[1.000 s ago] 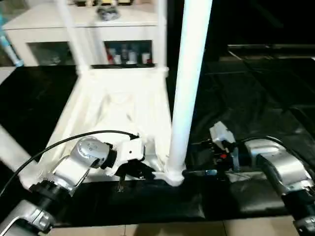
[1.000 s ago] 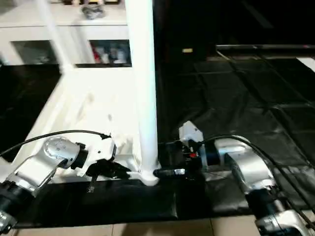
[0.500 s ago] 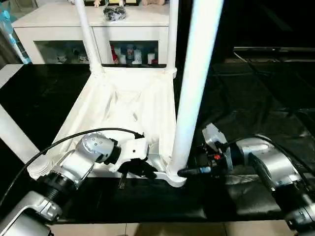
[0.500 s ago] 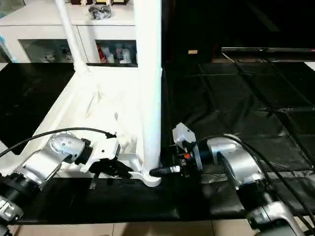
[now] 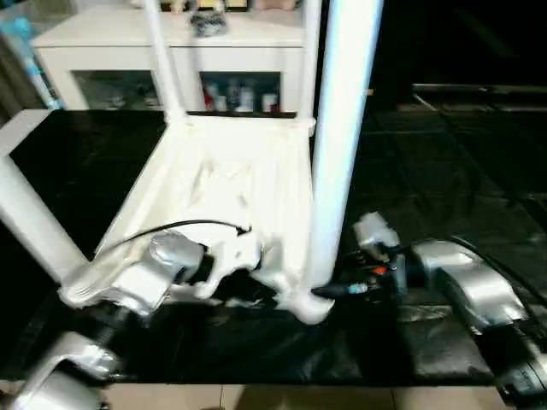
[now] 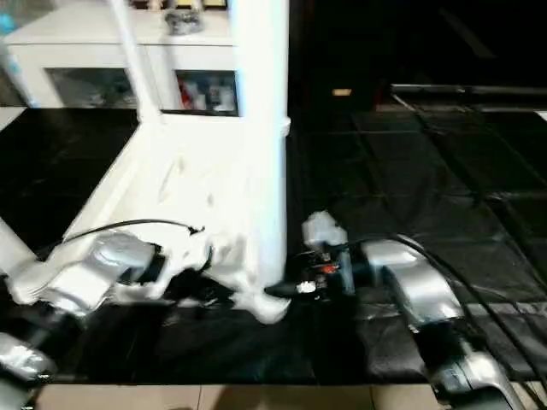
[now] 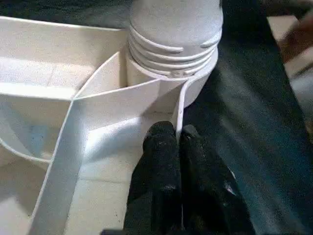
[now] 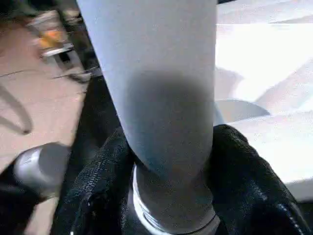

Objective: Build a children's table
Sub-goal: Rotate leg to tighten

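The white table top (image 5: 214, 184) lies upside down on the black mat, ribs upward, with all four legs standing in its corner sockets. My left gripper (image 7: 177, 134) is shut on a thin upright rib of the top beside the near right socket (image 7: 171, 73). The threaded foot of the near right leg (image 5: 342, 128) sits in that socket. Low on this leg, just above the socket, my right gripper (image 8: 166, 161) is shut around it, one black finger (image 8: 98, 191) on either side. In the head views the left gripper (image 5: 252, 295) and the right gripper (image 5: 329, 290) flank that corner.
Two thin far legs (image 5: 162, 60) (image 5: 309, 51) rise at the back corners, and the near left leg (image 5: 30, 222) slants off to the left. A white cabinet (image 5: 128, 38) with glass doors stands behind. The black mat (image 5: 444, 171) stretches right; pale floor (image 5: 256, 397) borders its near edge.
The head view has shifted and tilted, so the camera has moved. Both grippers keep the same holds at the near right corner.
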